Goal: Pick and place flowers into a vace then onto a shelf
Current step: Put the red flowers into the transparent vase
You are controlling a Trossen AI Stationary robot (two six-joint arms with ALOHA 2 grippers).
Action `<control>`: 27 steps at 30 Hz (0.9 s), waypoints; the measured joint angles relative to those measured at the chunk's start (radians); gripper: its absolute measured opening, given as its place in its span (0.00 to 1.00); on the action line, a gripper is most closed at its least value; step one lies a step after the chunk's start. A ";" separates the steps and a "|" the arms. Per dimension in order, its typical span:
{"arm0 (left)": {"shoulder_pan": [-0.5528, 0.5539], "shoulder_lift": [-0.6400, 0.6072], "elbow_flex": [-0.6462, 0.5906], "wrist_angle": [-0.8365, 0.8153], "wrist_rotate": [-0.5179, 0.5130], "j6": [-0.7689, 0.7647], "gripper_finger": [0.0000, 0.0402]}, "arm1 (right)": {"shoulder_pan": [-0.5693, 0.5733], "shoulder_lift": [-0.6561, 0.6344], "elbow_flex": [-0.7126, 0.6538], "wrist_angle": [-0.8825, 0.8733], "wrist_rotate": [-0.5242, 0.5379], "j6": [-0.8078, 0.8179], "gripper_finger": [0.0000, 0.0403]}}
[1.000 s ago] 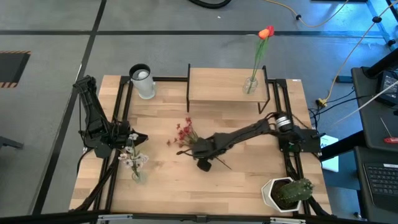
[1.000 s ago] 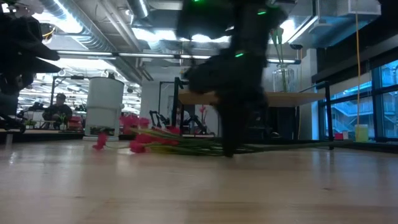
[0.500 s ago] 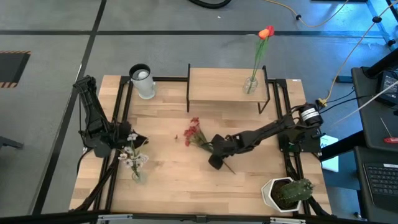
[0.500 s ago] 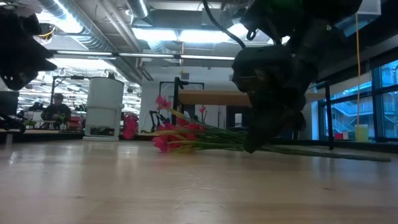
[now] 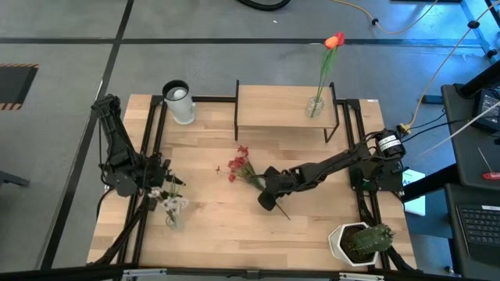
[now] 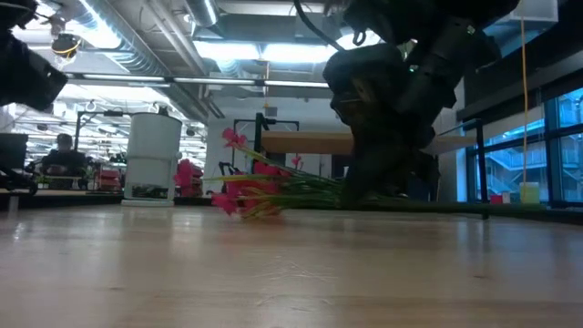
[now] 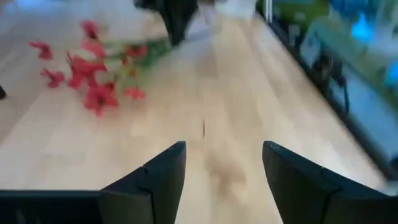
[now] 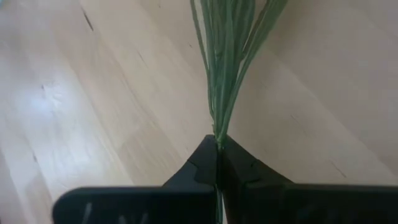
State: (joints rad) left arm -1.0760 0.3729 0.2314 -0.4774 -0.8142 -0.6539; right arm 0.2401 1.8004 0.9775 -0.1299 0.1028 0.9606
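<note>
A red blossom sprig [image 5: 241, 165] is seen near the middle of the desk [image 5: 219, 226], its blooms pointing toward the left arm and raised off the wood in the low view, its bunched green stems [image 8: 225, 56] pinched between the closed fingers of the right claw [image 5: 266, 184]. The right arm is stretched low across the desk from the right edge. At the far edge stands the shelf [image 5: 273, 108], on which a glass vase [image 5: 315, 106] with an orange-red tulip [image 5: 334, 40] is set near the right end. A white blossom sprig [image 5: 169, 204] in a small vase is found at the left, just beside the left claw [image 5: 160, 181], whose fingers [image 7: 155, 174] are partly open. A white cup [image 5: 179, 101] and a potted cactus [image 5: 361, 243] occupy opposite corners.
</note>
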 joint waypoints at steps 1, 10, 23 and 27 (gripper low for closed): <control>0.000 0.000 0.000 -0.023 0.028 0.006 0.51 | -0.001 0.000 0.002 -0.001 0.000 0.006 0.01; 0.000 0.001 0.000 -0.079 0.480 -0.056 0.48 | -0.001 -0.001 0.006 -0.002 0.000 0.057 0.01; 0.000 0.015 0.000 0.026 0.546 0.047 0.52 | -0.001 -0.001 0.007 -0.002 0.001 0.084 0.01; 0.000 0.065 0.000 0.085 0.539 0.056 0.52 | -0.002 -0.001 0.007 -0.002 0.001 0.088 0.01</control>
State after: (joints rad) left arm -1.0760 0.4383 0.2314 -0.3927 -0.2755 -0.5979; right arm 0.2386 1.7992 0.9840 -0.1314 0.1036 1.0483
